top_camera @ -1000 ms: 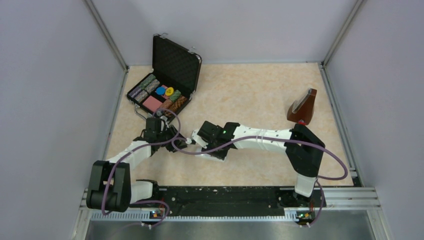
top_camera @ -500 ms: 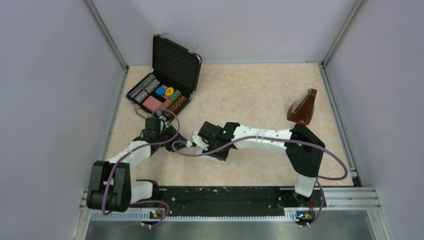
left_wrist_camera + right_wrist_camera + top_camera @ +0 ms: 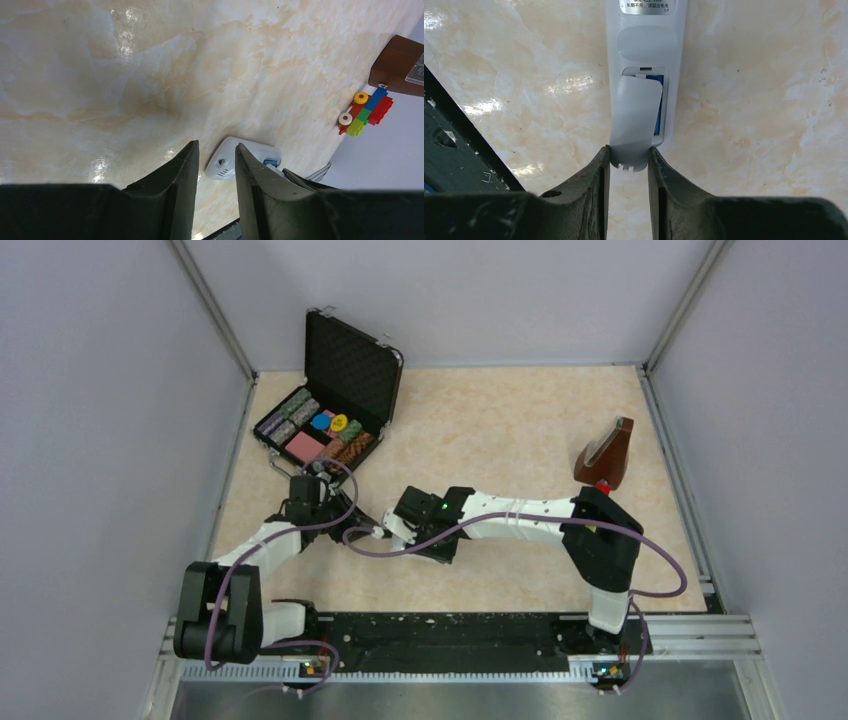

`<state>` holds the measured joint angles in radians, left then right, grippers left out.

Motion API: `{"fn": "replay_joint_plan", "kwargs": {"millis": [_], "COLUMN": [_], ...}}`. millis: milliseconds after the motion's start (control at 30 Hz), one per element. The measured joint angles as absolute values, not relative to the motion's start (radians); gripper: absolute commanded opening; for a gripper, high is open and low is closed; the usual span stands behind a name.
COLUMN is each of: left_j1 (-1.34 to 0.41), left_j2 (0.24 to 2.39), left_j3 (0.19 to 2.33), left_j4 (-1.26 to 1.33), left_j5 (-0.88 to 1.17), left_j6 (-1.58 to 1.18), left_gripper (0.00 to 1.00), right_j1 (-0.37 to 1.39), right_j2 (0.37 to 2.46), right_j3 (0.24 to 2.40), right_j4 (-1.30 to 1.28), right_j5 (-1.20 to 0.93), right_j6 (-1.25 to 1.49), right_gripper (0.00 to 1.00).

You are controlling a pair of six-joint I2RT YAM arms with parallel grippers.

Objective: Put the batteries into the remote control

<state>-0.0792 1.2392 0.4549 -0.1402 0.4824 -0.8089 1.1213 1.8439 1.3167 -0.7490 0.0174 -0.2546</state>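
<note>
Top view, change: over the last second my right arm and gripper [image 3: 392, 530] have hardly moved, nor has my left gripper [image 3: 318, 502].
Top view, meaning: I judge the batteries are in and I am now fitting the cover, so the task is near its end.
Top view, surroundings: an open black case [image 3: 330, 400] of chips sits at the far left, and a brown wooden piece [image 3: 607, 455] stands at the far right, both well apart from my work.
Left wrist, tool: my fingers [image 3: 172, 192] stand slightly apart with nothing between them, hovering over the marbled table [image 3: 150, 65].
Left wrist, task thing: the remote control [image 3: 242, 158] lies just beyond them, a speck of blue showing in its slot.
Left wrist, other: the toy block train [image 3: 366, 106] lies by the wall.
Right wrist, tool: my jaws are clamped on the small white cover [image 3: 635, 122], which lies tilted over the slot and is not yet seated.
Right wrist, task thing: a blue battery [image 3: 658, 107] shows in the slot beside the cover; the orange-brown one I cannot see.
Right wrist, writing: a grey label at the top edge carries small Chinese print, cropped and too fine to read with confidence.
</note>
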Motion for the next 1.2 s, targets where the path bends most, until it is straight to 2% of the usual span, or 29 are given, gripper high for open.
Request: {"fn": "replay_joint_plan", "kwargs": {"millis": [1200], "left_j1": [-0.067], "left_j2": [1.239], "left_j3": [0.448], "left_j4": [-0.139], "left_j5": [0.483], "left_j6": [-0.809], "left_gripper": [0.37], "right_j1": [1.124], "right_j2": [1.896], "right_j3": [1.352], "right_j4": [-0.756], "right_j5": [0.033], "right_j6": [-0.284], "right_gripper": [0.18]}}
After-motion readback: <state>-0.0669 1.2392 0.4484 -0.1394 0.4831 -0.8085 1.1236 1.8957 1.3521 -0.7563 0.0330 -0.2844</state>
